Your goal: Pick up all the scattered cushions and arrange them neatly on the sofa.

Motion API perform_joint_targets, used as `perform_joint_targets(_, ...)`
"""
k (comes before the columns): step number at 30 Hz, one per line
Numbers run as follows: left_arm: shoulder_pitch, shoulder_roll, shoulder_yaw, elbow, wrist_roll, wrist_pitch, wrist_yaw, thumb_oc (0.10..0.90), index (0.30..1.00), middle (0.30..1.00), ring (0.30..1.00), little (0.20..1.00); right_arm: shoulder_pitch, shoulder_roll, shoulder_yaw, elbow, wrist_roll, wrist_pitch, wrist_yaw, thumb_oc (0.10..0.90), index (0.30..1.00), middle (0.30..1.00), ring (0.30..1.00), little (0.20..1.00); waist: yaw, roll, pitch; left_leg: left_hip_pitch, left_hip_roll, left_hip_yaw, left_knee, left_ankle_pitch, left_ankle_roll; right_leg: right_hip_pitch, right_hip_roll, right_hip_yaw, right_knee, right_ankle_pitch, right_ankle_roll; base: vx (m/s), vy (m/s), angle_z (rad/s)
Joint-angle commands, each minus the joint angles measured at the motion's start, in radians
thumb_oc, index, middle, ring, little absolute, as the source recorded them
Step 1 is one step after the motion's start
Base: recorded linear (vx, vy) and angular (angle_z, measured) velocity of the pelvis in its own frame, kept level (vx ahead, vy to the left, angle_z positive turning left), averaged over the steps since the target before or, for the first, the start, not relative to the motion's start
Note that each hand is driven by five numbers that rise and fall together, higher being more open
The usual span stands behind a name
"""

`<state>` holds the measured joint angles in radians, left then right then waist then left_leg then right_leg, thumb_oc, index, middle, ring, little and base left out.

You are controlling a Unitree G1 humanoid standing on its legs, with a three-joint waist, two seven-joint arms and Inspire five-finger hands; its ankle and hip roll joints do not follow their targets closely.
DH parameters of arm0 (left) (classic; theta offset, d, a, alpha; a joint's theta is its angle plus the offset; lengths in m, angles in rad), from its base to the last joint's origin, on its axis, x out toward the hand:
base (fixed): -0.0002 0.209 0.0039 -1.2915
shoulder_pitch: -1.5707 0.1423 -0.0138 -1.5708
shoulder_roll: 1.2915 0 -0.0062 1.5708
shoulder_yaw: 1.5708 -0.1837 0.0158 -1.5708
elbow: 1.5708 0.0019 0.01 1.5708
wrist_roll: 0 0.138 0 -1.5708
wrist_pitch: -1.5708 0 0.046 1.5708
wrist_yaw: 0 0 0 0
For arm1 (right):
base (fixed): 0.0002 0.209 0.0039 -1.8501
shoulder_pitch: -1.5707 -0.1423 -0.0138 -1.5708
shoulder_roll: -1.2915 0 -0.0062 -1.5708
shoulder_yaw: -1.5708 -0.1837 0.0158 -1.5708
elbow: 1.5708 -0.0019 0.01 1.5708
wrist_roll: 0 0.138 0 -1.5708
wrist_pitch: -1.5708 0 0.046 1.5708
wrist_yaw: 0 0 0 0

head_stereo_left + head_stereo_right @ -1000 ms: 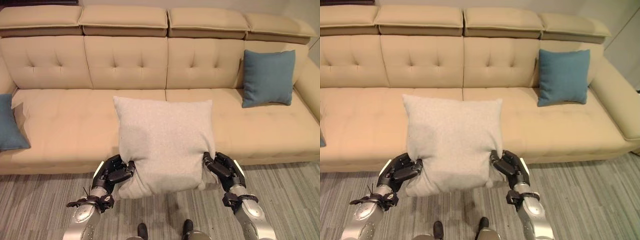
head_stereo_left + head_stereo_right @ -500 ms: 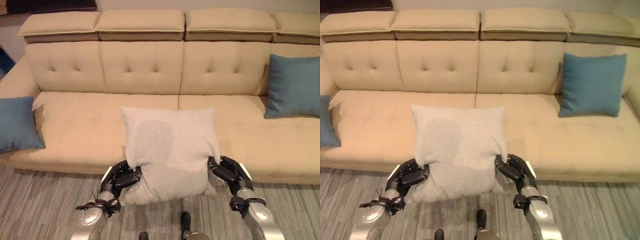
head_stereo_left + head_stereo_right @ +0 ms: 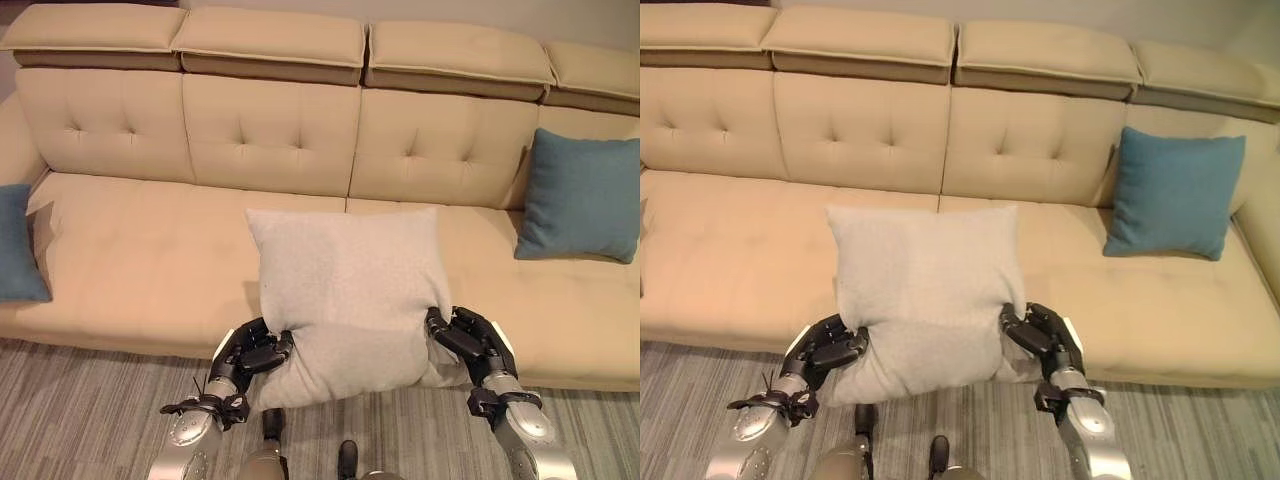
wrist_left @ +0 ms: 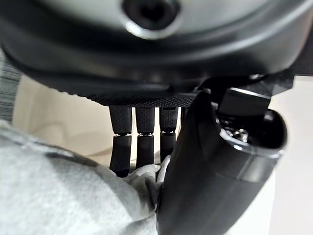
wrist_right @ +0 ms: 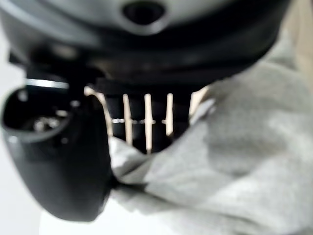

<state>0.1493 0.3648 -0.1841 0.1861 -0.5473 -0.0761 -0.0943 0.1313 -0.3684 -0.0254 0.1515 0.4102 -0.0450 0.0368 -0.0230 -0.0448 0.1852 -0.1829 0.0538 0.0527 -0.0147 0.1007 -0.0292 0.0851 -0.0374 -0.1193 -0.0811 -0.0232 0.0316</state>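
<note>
From the left eye view, you are gripping the grey cushion [image 3: 345, 295] with both hands, left hand [image 3: 248, 352] and right hand [image 3: 468, 343] pinching its lower corners before the sofa [image 3: 150, 250]; wrist views are showing fingers curled into fabric

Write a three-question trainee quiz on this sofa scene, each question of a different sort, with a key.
1. True or false: the grey cushion lies flat on the sofa seat.
2. Which hands grip the grey cushion? A) the left hand alone B) the right hand alone C) both hands
3. Fill in: the blue cushion leaning upright on the backrest stands at the sofa's ___ end.

Key: 1 false, it is held up in front of the sofa by its lower corners; 2 C; 3 right. Another blue cushion shows at the left end.
</note>
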Motion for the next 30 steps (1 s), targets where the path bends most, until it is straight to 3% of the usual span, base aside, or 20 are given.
perform_joint_targets(1, -0.075, 0.015, -0.011, -0.177, 0.005, -0.098, -0.07, 0.4, 0.3, 0.3, 0.3, 0.3, -0.12, 0.077, 0.062, -0.189, 0.052, -0.132, 0.082, 0.4, 0.3, 0.3, 0.3, 0.3, 0.042, -0.021, -0.124, 0.068, -0.019, 0.034, 0.079, -0.112, -0.004, 0.001, -0.054, -0.007, 0.165, -0.076, 0.085, 0.16, 0.18, -0.96)
perform_joint_targets(2, -0.075, 0.015, -0.011, -0.177, 0.005, -0.098, -0.07, 0.4, 0.3, 0.3, 0.3, 0.3, -0.119, 0.077, 0.062, -0.189, 0.052, -0.132, 0.082, 0.4, 0.3, 0.3, 0.3, 0.3, 0.045, -0.022, -0.123, 0.07, -0.019, 0.037, 0.078, -0.112, -0.003, 0.0, -0.054, -0.004, 0.168, -0.077, 0.085, 0.14, 0.189, -0.87)
perform_joint_targets(4, -0.067, 0.022, 0.0, -0.181, -0.001, -0.099, -0.066, 0.4, 0.3, 0.3, 0.3, 0.3, -0.131, 0.09, 0.074, -0.19, 0.041, -0.129, 0.088, 0.4, 0.3, 0.3, 0.3, 0.3, 0.048, -0.016, -0.115, 0.101, -0.027, 0.053, 0.08, -0.135, 0.024, -0.053, -0.084, -0.009, 0.297, -0.032, 0.122, 0.1, 0.189, -0.38)
perform_joint_targets(5, -0.067, 0.028, 0.005, -0.179, -0.003, -0.102, -0.062, 0.4, 0.3, 0.3, 0.3, 0.3, -0.134, 0.101, 0.084, -0.192, 0.038, -0.126, 0.094, 0.4, 0.3, 0.3, 0.3, 0.3, 0.043, -0.005, -0.098, 0.127, -0.031, 0.063, 0.076, -0.145, 0.044, -0.119, -0.101, -0.001, 0.42, 0.011, 0.149, 0.1, 0.216, -0.48)
perform_joint_targets(6, -0.068, 0.031, 0.008, -0.176, -0.002, -0.103, -0.061, 0.4, 0.3, 0.3, 0.3, 0.3, -0.136, 0.107, 0.089, -0.193, 0.035, -0.128, 0.097, 0.4, 0.3, 0.3, 0.3, 0.3, 0.04, 0.003, -0.093, 0.142, -0.033, 0.065, 0.071, -0.155, 0.052, -0.145, -0.117, -0.013, 0.449, 0.026, 0.157, 0.1, 0.181, -0.45)
perform_joint_targets(9, -0.073, 0.03, 0.01, -0.17, -0.01, -0.106, -0.059, 0.4, 0.3, 0.3, 0.3, 0.3, -0.143, 0.111, 0.096, -0.19, 0.023, -0.126, 0.095, 0.4, 0.3, 0.3, 0.3, 0.3, 0.037, 0.017, -0.095, 0.186, -0.041, 0.068, 0.046, -0.178, 0.057, -0.18, -0.167, -0.068, 0.408, 0.025, 0.144, 0.15, 0.044, -0.05)
perform_joint_targets(10, -0.069, 0.027, 0.011, -0.171, -0.012, -0.103, -0.059, 0.4, 0.3, 0.3, 0.3, 0.3, -0.151, 0.104, 0.096, -0.19, 0.023, -0.125, 0.09, 0.4, 0.3, 0.3, 0.3, 0.3, 0.03, 0.025, -0.095, 0.215, -0.045, 0.068, 0.033, -0.194, 0.053, -0.201, -0.18, -0.105, 0.293, 0.033, 0.134, 0.3, -0.087, -0.22)
perform_joint_targets(12, -0.08, 0.019, 0.009, -0.16, 0.001, -0.11, -0.07, 0.4, 0.3, 0.3, 0.3, 0.3, -0.148, 0.096, 0.092, -0.193, 0.016, -0.128, 0.091, 0.4, 0.3, 0.3, 0.3, 0.3, 0.014, 0.016, -0.09, 0.245, -0.051, 0.044, 0.034, -0.215, 0.035, -0.195, -0.16, -0.075, 0.181, 0.054, 0.143, 0.3, -0.196, -0.23)
perform_joint_targets(13, -0.082, 0.014, 0.006, -0.156, 0.002, -0.111, -0.07, 0.4, 0.3, 0.3, 0.3, 0.3, -0.145, 0.091, 0.092, -0.194, 0.01, -0.13, 0.091, 0.4, 0.3, 0.3, 0.3, 0.3, 0.013, 0.014, -0.093, 0.249, -0.047, 0.041, 0.034, -0.215, 0.029, -0.187, -0.152, -0.068, 0.177, 0.05, 0.138, 0.26, -0.309, 0.43)
perform_joint_targets(14, -0.089, 0.004, -0.007, -0.155, 0.0, -0.112, -0.075, 0.4, 0.3, 0.3, 0.3, 0.3, -0.137, 0.072, 0.083, -0.194, 0.008, -0.131, 0.089, 0.4, 0.3, 0.3, 0.3, 0.3, 0.005, 0.013, -0.104, 0.249, -0.029, 0.029, 0.042, -0.215, 0.002, -0.158, -0.124, -0.067, 0.152, 0.039, 0.121, 0.18, -0.295, 0.89)
perform_joint_targets(17, -0.103, -0.003, -0.018, -0.155, 0.0, -0.11, -0.076, 0.4, 0.3, 0.3, 0.3, 0.3, -0.123, 0.061, 0.068, -0.202, 0.019, -0.135, 0.086, 0.4, 0.3, 0.3, 0.3, 0.3, -0.008, 0.012, -0.109, 0.231, -0.001, 0.023, 0.072, -0.212, -0.027, -0.125, -0.107, -0.089, 0.124, 0.024, 0.102, 0.07, -0.178, 0.73)
perform_joint_targets(20, -0.13, -0.009, -0.037, -0.149, -0.003, -0.111, -0.076, 0.4, 0.3, 0.3, 0.3, 0.3, -0.118, 0.034, 0.051, -0.208, 0.028, -0.142, 0.078, 0.4, 0.3, 0.3, 0.3, 0.3, -0.019, 0.001, -0.096, 0.156, 0.035, 0.023, 0.192, -0.188, -0.059, -0.082, -0.094, -0.123, 0.083, 0.01, 0.076, 0.02, -0.192, 0.34)
perform_joint_targets(24, -0.141, -0.015, -0.037, -0.15, -0.001, -0.11, -0.072, 0.4, 0.3, 0.3, 0.3, 0.3, -0.117, 0.017, 0.048, -0.201, 0.028, -0.137, 0.075, 0.4, 0.3, 0.3, 0.3, 0.3, -0.015, -0.008, -0.084, 0.107, 0.046, 0.025, 0.249, -0.17, -0.06, -0.054, -0.083, -0.132, 0.06, -0.002, 0.06, 0.02, -0.07, 0.23)
perform_joint_targets(26, -0.132, -0.015, -0.037, -0.154, 0.006, -0.105, -0.074, 0.4, 0.3, 0.3, 0.3, 0.3, -0.116, 0.017, 0.042, -0.198, 0.027, -0.135, 0.071, 0.4, 0.3, 0.3, 0.3, 0.3, -0.012, -0.009, -0.088, 0.096, 0.044, 0.033, 0.185, -0.158, -0.05, -0.038, -0.074, -0.134, 0.048, -0.006, 0.061, 0.1, -0.01, 0.01)
perform_joint_targets(30, -0.123, -0.011, -0.032, -0.158, 0.01, -0.107, -0.067, 0.4, 0.3, 0.3, 0.3, 0.3, -0.126, 0.016, 0.053, -0.182, 0.031, -0.132, 0.071, 0.4, 0.3, 0.3, 0.3, 0.3, 0.003, -0.008, -0.089, 0.092, 0.029, -0.011, 0.151, -0.144, -0.054, -0.027, -0.061, -0.109, 0.057, -0.02, 0.06, 0.1, 0.035, -0.06)
